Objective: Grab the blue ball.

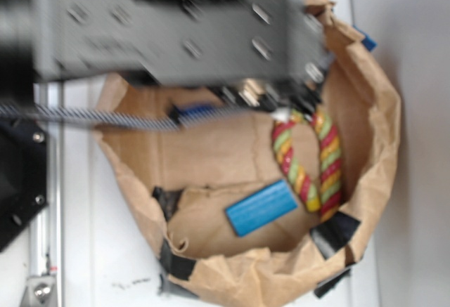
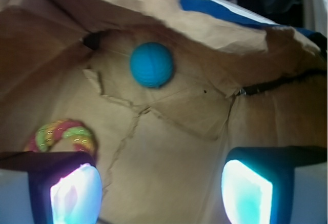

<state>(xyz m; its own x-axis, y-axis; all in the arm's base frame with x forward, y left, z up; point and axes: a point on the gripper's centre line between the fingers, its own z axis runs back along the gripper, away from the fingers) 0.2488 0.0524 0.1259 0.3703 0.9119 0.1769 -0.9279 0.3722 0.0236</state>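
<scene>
The blue ball point(image 2: 151, 64) is a small teal-blue sphere resting on the brown paper floor of the bag, near its far wall in the wrist view. My gripper point(image 2: 161, 190) hovers short of it, open, with only bare paper between the two glowing pads point(image 2: 77, 193). In the exterior view the ball is hidden behind my blurred grey arm point(image 1: 169, 26), which reaches over the top of the paper bag point(image 1: 373, 145); the gripper's fingers are not distinguishable there.
A flat blue block point(image 1: 261, 207) lies on the bag floor near the front. A striped red-yellow-green rope ring point(image 1: 308, 163) lies at the right; it shows at the left in the wrist view point(image 2: 61, 134). Black tape patches the bag rim point(image 1: 334, 231). Crumpled paper walls surround everything.
</scene>
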